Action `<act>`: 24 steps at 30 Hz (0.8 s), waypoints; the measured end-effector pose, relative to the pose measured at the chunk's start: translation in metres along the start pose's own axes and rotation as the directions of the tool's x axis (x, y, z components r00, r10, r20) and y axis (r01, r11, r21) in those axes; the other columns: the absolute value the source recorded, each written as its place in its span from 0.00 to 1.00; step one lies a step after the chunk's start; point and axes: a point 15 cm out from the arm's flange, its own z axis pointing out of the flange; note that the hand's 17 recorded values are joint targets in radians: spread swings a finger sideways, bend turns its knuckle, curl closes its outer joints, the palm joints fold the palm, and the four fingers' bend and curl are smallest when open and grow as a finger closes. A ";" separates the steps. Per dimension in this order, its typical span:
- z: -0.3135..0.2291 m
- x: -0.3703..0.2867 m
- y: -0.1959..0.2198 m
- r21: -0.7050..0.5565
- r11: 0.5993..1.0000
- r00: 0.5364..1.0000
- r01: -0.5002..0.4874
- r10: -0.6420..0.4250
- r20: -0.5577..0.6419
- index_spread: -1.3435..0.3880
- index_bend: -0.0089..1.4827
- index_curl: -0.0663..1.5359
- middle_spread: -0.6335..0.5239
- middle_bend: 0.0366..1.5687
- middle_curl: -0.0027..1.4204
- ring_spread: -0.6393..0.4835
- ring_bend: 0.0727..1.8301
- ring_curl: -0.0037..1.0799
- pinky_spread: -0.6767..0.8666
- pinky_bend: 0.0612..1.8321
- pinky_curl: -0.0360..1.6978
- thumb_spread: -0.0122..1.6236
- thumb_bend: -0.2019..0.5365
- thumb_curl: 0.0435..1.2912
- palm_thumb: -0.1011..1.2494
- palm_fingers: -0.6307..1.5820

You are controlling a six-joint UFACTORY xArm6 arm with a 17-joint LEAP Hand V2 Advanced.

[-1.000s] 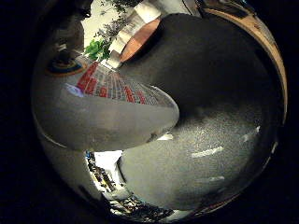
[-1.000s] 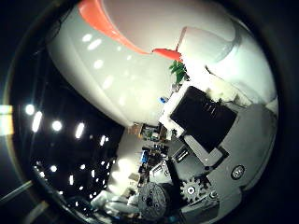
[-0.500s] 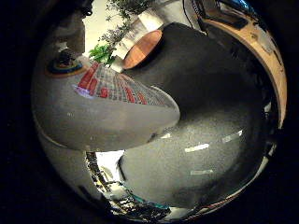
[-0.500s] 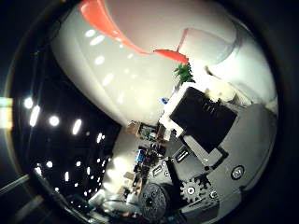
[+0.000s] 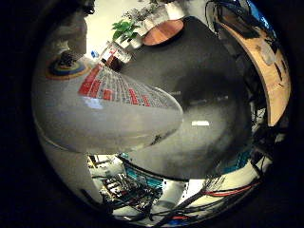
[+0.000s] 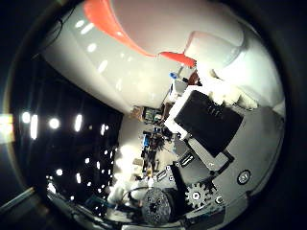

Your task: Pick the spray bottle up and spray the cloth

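Mounted on the palm, both. Little finger side: pressed close against the spray bottle (image 5: 99, 109), looking past it to dark floor (image 5: 190, 90). Thumb side: equally close to the same bottle, facing the hand (image 6: 211, 143) at lower right.

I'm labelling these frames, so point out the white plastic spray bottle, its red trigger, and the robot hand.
white plastic spray bottle (image 5: 109, 118): little finger side palm view, on its body.
red trigger (image 6: 178, 57): thumb side palm view, on its tip.
robot hand (image 6: 211, 129): thumb side palm view, on a black finger part.
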 end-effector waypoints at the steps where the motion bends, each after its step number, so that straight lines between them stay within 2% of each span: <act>1: -0.003 -0.007 0.004 -0.008 1.000 1.000 0.007 -0.007 -0.012 0.62 0.78 0.47 0.41 0.85 0.49 0.37 0.76 0.59 0.24 0.71 0.38 0.41 0.25 0.81 0.87 0.83; 8: -0.021 -0.049 0.002 -0.029 0.998 0.991 0.060 -0.063 -0.121 0.62 0.78 0.47 0.40 0.85 0.48 0.37 0.75 0.60 0.24 0.71 0.38 0.41 0.25 0.82 0.87 0.83; 14: -0.012 -0.085 -0.008 -0.142 0.985 0.955 0.099 -0.134 -0.265 0.62 0.78 0.46 0.40 0.86 0.48 0.37 0.75 0.60 0.24 0.71 0.38 0.39 0.25 0.82 0.86 0.83; 18: 0.013 -0.102 -0.030 -0.208 0.973 0.944 0.099 -0.158 -0.291 0.62 0.78 0.47 0.40 0.86 0.48 0.37 0.75 0.60 0.23 0.71 0.38 0.38 0.25 0.82 0.86 0.83; 24: 0.075 -0.109 -0.028 -0.343 0.937 0.936 0.062 -0.174 -0.305 0.62 0.78 0.47 0.40 0.85 0.48 0.37 0.76 0.60 0.23 0.71 0.38 0.36 0.25 0.83 0.86 0.83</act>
